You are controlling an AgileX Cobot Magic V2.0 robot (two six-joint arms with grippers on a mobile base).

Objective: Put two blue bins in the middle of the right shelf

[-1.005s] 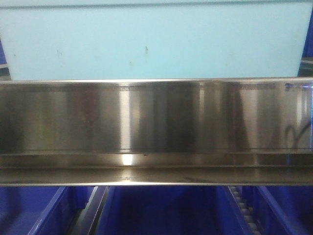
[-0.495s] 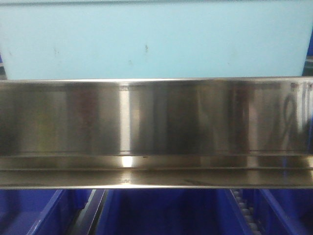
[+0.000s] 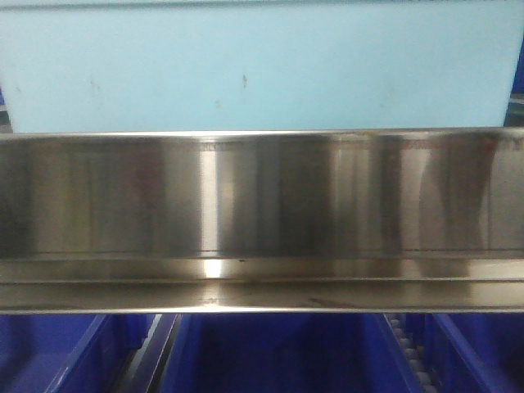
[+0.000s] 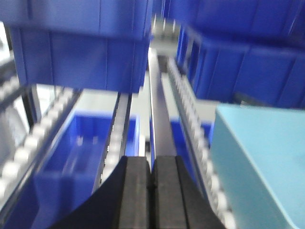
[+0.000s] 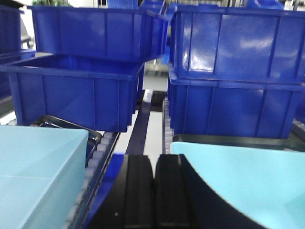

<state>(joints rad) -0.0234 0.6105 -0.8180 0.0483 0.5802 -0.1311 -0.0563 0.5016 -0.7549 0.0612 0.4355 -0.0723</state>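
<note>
A pale light-blue bin (image 3: pixel 262 65) fills the top of the front view, standing on the right shelf middle behind its brushed-steel rail (image 3: pixel 262 196). In the left wrist view my left gripper (image 4: pixel 152 160) is shut and holds nothing; a pale blue bin (image 4: pixel 262 162) lies just to its right. The right wrist view shows my right gripper (image 5: pixel 153 160) shut and holding nothing, in the gap between one pale blue bin (image 5: pixel 38 167) on its left and a second pale blue bin (image 5: pixel 248 181) on its right. No arm appears in the front view.
Dark royal-blue bins (image 5: pixel 76 95) (image 5: pixel 233 71) are stacked at the back of the level, on both sides of a centre rail. White roller tracks (image 4: pixel 190 119) run along the level. More dark blue bins (image 3: pixel 270 356) sit on the level below.
The pale blue bin has shifted slightly in the front view. A dark curved reflection at the right end of the steel rail has gone.
</note>
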